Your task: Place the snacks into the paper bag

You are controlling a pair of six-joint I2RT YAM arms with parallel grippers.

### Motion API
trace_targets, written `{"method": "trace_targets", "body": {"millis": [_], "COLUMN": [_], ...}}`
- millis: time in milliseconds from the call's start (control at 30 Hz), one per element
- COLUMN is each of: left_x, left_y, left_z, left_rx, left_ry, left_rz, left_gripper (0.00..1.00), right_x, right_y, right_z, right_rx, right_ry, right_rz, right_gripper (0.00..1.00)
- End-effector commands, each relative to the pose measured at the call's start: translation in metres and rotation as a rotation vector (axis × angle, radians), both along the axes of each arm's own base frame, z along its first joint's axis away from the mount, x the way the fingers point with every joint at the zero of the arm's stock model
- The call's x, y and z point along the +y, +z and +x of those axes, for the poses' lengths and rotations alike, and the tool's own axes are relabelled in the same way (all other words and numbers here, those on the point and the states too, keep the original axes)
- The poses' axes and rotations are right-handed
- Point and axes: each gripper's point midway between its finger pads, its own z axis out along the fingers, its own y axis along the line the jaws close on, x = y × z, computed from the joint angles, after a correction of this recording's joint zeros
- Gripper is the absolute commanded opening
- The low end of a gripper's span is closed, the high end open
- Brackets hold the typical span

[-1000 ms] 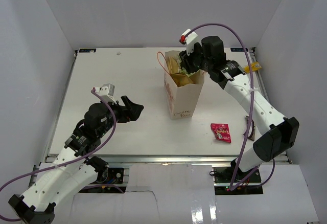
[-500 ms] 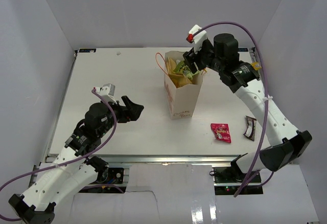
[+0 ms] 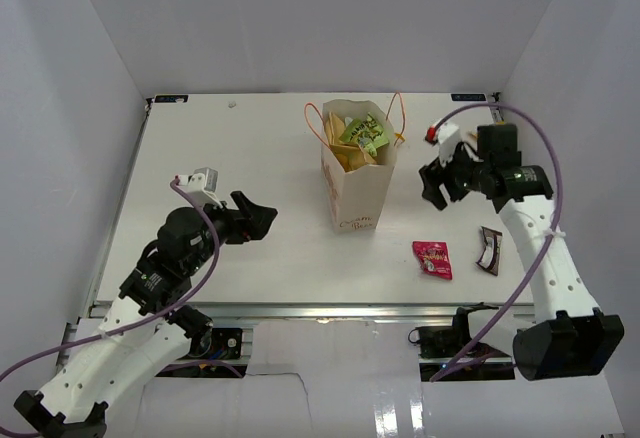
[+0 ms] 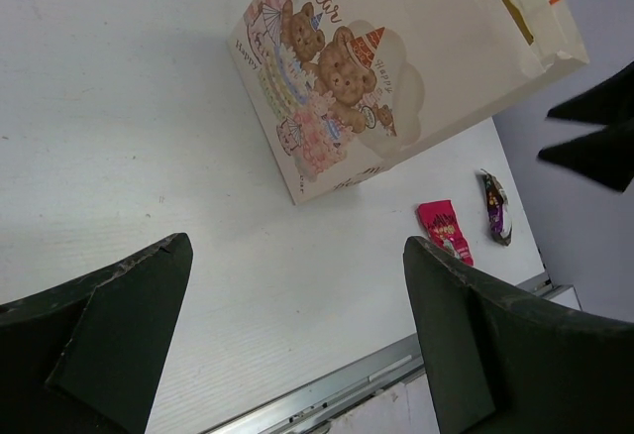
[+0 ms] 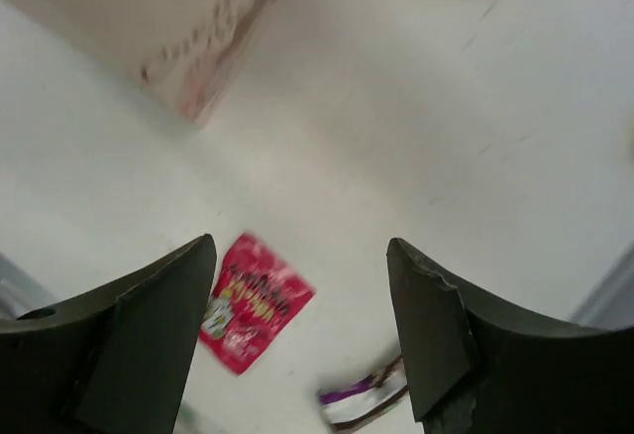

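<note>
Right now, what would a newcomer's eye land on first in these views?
The tall paper bag stands in the middle of the table. Snacks poke from its open top, a green packet uppermost. To its right, a pink-red packet and a dark packet lie loose on the table, with the right gripper open and empty near them.

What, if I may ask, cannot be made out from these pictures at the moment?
Lower contents of the paper bag: top view, hidden by its walls and the green packet on top.
Print on the pink-red packet: right wrist view, blurred; too small elsewhere.
Dark packet: right wrist view, cut off by the bottom edge.
Bag's mouth: left wrist view, partly cut off by the top edge.
</note>
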Motion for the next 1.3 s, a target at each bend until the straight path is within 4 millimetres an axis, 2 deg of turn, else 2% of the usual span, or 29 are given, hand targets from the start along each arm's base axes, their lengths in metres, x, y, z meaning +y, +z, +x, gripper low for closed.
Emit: {"method": "trace_targets", "body": {"millis": [0, 33, 67, 133, 167, 200, 267, 567, 700, 767, 900, 1000, 1267], "left_x": [0.000, -0.002, -0.003, -0.005, -0.007, -0.008, -0.010, -0.018, -0.017, -0.016, -0.014, -0.013, -0.009], "left_y": [-0.012, -0.015, -0.016, -0.021, -0.021, -0.022, -0.026, -0.032, -0.030, -0.030, -0.032, -0.033, -0.035], "left_z": [-0.002, -0.001, -0.002, -0.001, -0.001, -0.001, -0.001, -0.003, -0.004, -0.006, -0.010, -0.012, -0.017], "left_rx": [0.035, 0.044, 0.047, 0.058, 0.056, 0.060, 0.067, 0.093, 0.092, 0.095, 0.104, 0.113, 0.129], "left_ry": [-0.005, -0.009, -0.015, -0.023, -0.028, -0.032, -0.040, -0.064, -0.063, -0.061, -0.055, -0.050, -0.035], "left_rz": [0.008, 0.011, 0.009, 0.008, 0.002, 0.002, -0.003, -0.032, -0.037, -0.041, -0.059, -0.074, -0.090], "left_gripper": [0.98, 0.98, 0.98, 0.98, 0.98, 0.98, 0.98, 0.98, 0.98, 0.98, 0.98, 0.98, 0.98], "right_x": [-0.022, -0.024, -0.025, -0.025, -0.026, -0.040, -0.037, -0.020, -0.016, -0.014, -0.019, -0.018, -0.033], "right_y": [-0.097, -0.108, -0.127, -0.140, -0.158, -0.165, -0.176, -0.188, -0.171, -0.177, -0.209, -0.223, -0.242], "right_z": [-0.066, -0.076, -0.090, -0.102, -0.111, -0.110, -0.117, -0.124, -0.103, -0.106, -0.122, -0.131, -0.123], "right_rx": [0.382, 0.420, 0.475, 0.505, 0.528, 0.511, 0.531, 0.586, 0.514, 0.531, 0.560, 0.592, 0.588], "right_ry": [-0.043, -0.055, -0.069, -0.114, -0.113, -0.201, -0.174, -0.065, -0.001, 0.030, 0.073, 0.094, 0.059], "right_rz": [-0.110, -0.112, -0.113, -0.105, -0.136, -0.200, -0.225, -0.288, -0.364, -0.395, -0.512, -0.580, -0.712], "right_gripper": [0.76, 0.76, 0.79, 0.99, 0.90, 0.90, 0.90, 0.90, 0.91, 0.92, 1.00, 0.89, 0.79]}}
